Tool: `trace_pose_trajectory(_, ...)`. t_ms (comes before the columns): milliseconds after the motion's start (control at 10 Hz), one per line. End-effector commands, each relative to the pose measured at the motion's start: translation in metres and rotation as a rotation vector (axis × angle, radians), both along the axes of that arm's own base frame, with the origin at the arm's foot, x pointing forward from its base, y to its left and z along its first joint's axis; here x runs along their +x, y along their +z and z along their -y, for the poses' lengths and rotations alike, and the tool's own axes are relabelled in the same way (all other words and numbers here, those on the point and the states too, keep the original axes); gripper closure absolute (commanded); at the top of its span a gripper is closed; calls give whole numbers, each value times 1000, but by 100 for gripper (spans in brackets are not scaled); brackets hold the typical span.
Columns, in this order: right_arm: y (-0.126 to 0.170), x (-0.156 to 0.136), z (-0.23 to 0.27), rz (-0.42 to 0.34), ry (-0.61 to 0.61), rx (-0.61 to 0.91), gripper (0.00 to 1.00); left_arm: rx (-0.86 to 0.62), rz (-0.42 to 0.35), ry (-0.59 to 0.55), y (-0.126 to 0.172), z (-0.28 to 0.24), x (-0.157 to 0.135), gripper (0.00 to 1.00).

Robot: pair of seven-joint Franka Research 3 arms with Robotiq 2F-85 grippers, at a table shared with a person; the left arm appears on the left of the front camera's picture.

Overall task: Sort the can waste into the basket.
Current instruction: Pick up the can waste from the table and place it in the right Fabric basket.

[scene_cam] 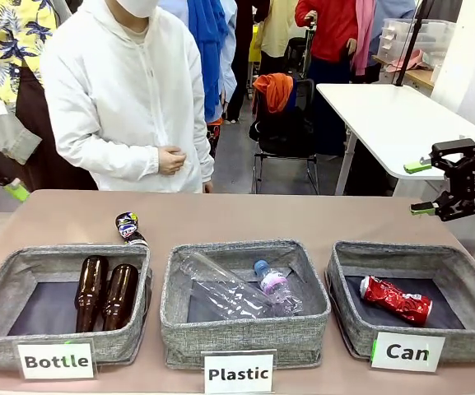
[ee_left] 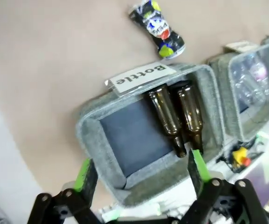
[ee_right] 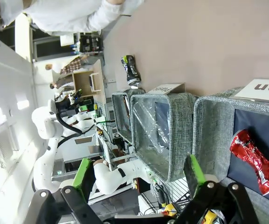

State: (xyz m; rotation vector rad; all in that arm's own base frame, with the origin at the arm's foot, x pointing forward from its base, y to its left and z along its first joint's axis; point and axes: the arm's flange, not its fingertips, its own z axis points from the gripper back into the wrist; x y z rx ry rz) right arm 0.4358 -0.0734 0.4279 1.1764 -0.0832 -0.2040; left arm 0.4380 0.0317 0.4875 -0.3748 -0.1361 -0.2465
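At your right gripper [scene_cam: 421, 188]: jaws spread wide, nothing between the green pads [scene_cam: 416, 168], touching nothing. It hangs in the air off the far right corner of the basket [scene_cam: 472, 346] signed "Can". Below it, inside that basket: one crushed red can [scene_cam: 396, 299], lying on the dark floor.

At your left gripper [ee_left: 140, 170]: jaws likewise wide apart and empty, above the bin signed "Bottle" [ee_left: 92, 135], which holds two brown bottles [ee_left: 171, 116]. Beyond that bin from the left gripper: one black can [ee_left: 158, 29], lying on the bare table [ee_left: 55, 56], outside every bin.

Hard to read: in the front view your left gripper is cut off by the edge, and the black can's lower end sits behind the bin's rim.
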Motion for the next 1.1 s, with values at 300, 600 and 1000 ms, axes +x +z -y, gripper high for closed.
trace_pose_trajectory(300, 1, 0, 2, 20, 12, -3, 0, 258, -129, -232, -49, 91, 109, 0)
trace_pose_trajectory(600, 1, 0, 2, 20, 12, -3, 0, 350, -139, -342, -97, 124, 131, 0)
trace_pose_trajectory(1000, 1, 0, 2, 20, 12, -3, 0, 370, -19, -218, -137, 148, 132, 0)
